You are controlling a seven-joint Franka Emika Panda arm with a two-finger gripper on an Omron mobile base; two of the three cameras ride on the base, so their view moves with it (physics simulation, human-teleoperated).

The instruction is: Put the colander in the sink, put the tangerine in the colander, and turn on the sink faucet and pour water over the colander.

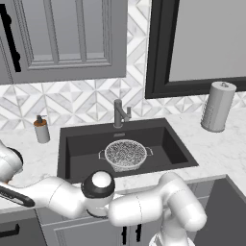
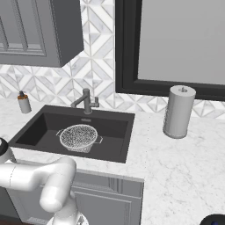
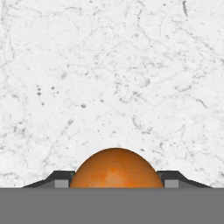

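Centre frame in both base views, the colander point(image 1: 125, 154) already sits in the sink point(image 1: 77, 144); low in the hand view, fingertips point(image 3: 61, 181) clasp the tangerine point(image 3: 116, 169). Faucet point(image 1: 118, 113) untouched.

Looking along my gripper point(image 3: 116, 183), the lower half of the tangerine point(image 3: 116, 168) is cut off at the bottom edge and my fingertips point(image 3: 61, 181) barely poke out beside it, so they seem pressed against the fruit, though the contact itself is hidden.
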